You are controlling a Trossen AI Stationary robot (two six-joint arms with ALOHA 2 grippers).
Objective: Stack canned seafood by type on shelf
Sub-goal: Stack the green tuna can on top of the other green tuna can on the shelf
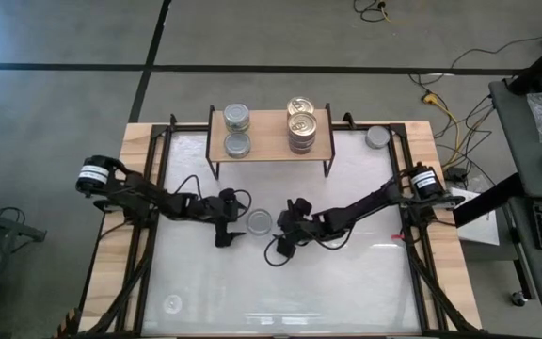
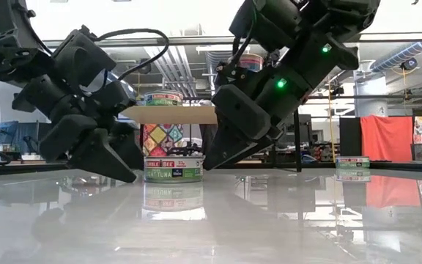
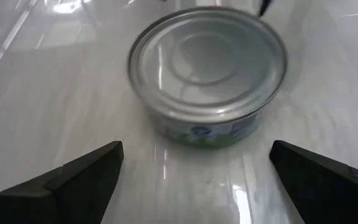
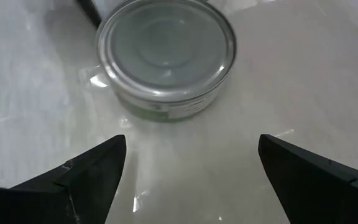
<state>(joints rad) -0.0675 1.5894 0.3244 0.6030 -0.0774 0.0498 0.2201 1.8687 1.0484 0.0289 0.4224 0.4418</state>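
On the white tabletop [image 1: 346,282], 1 tin [image 2: 174,169] reads "LIGHT TUNA".

Just beyond my matt black plastic fingers [image 3: 73,180] sits a short round tin [image 3: 208,68] with a smooth silver-grey metal lid and glossy paper label. The white tabletop [image 1: 280,292] under me is glossy, mirror-smooth, rimmed in pale raw-looking wood.
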